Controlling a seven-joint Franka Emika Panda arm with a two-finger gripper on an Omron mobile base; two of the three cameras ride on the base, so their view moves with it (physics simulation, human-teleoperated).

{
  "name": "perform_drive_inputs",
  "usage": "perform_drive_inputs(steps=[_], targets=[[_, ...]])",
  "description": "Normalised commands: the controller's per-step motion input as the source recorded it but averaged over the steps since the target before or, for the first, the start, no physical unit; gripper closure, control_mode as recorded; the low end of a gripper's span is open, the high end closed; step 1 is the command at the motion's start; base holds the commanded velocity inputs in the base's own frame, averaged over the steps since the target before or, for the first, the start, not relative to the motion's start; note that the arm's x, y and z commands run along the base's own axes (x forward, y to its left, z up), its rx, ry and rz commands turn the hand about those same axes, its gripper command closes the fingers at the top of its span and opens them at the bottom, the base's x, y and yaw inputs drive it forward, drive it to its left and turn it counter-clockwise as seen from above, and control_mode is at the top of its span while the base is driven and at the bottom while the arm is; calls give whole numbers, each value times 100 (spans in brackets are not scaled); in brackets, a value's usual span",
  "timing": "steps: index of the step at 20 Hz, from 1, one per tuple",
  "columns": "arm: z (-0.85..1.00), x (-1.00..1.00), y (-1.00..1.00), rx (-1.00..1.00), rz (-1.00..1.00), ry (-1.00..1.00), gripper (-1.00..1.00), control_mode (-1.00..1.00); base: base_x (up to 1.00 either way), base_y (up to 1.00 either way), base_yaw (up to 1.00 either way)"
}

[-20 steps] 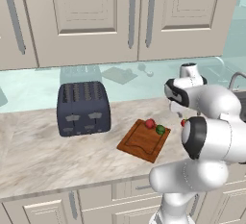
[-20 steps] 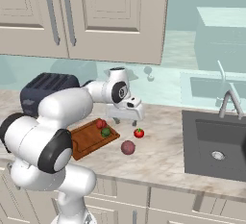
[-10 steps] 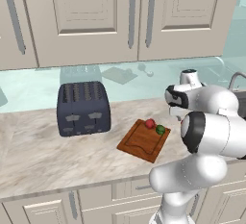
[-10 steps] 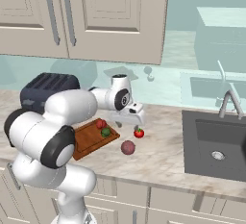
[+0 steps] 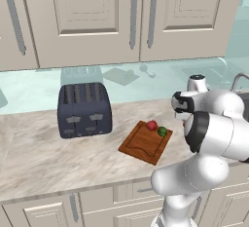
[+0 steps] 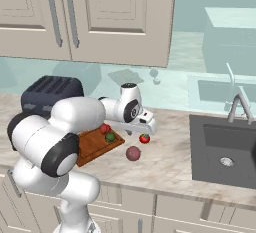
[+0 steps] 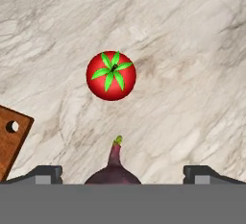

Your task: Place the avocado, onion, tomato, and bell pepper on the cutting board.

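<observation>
Two items, the onion (image 7: pixel 114 170) and the tomato (image 7: pixel 111 75), lie on the bare marble counter (image 7: pixel 192 50) below the hand. The gripper (image 7: pixel 122 172) hangs over them with its jaws spread wide and nothing between them; its two dark fingertips (image 7: pixel 45 172) stand well apart at the bottom of the hand view, either side of the onion.

Nearest the hand is the onion, a dull mauve ball with a pale sprout at its top. It should be firm and moderately heavy; its papery matte skin ought to give fair friction, but the round form will roll if nudged from one side. A hold across its widest girth, fingers level, seems safest.

Just beyond lies the tomato, glossy red with its green star facing the camera. It is likely light, smooth and soft-skinned, so it may slip or bruise under a hard squeeze; a gentle closure at its equator, below the leaves, is advised.

Farther off, the cutting board (image 6: pixel 92 144) rests on the counter near the toaster (image 6: pixel 47 94); one corner with a hanging hole enters the hand view. It already carries the bell pepper (image 6: pixel 105 128) and the avocado (image 6: pixel 110 137), close together near its edge nearest the hand. The right base view shows the onion and tomato off the board, near it.
</observation>
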Motion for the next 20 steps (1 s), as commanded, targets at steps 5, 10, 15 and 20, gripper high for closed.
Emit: perform_drive_inputs(steps=[5, 10, 15, 20], targets=[[0, 15, -14, 0, 0, -3, -100, -100, 0, 0, 0], [-4, 22, 0, 0, 0, 0, -100, -100, 0, 0, 0], [-10, 30, 0, 0, 0, 0, -100, -100, 0, 0, 0], [-20, 25, 0, 0, 0, 0, -100, -100, 0, 0, 0]])
